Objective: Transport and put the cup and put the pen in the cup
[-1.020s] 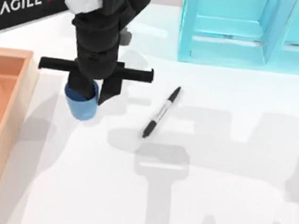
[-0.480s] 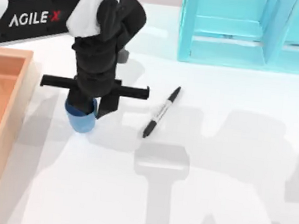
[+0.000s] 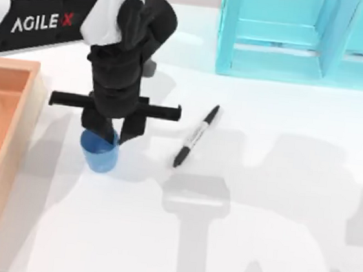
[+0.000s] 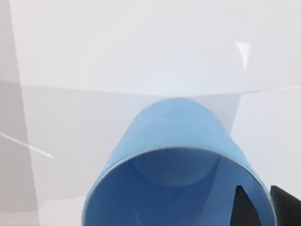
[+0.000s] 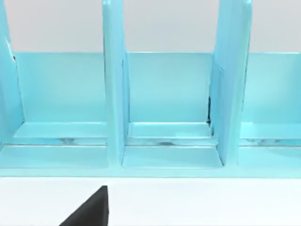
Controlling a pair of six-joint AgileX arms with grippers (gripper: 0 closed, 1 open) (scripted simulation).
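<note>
Left hand (image 3: pixel 111 136) hangs over the cup (image 3: pixel 98 152), one finger inside the rim, and seems to have let go, since the cup has dropped clear of it and stands on the counter (image 3: pixel 254 247) by the wooden tray (image 3: pixel 6 130); the pen (image 3: pixel 196 136) lies near, so it comes next. Most of the fingers are hidden under the wrist; the right arm is parked facing the shelf (image 5: pixel 164 117).

My left gripper (image 3: pixel 110 135) hides the far rim of the cup (image 3: pixel 98 151) beneath it, so I cannot tell how my fingers stand. The left wrist view cuts off the cup's near rim. The print on the pen (image 3: pixel 196 136), right of my gripper, is too small to read.
</note>
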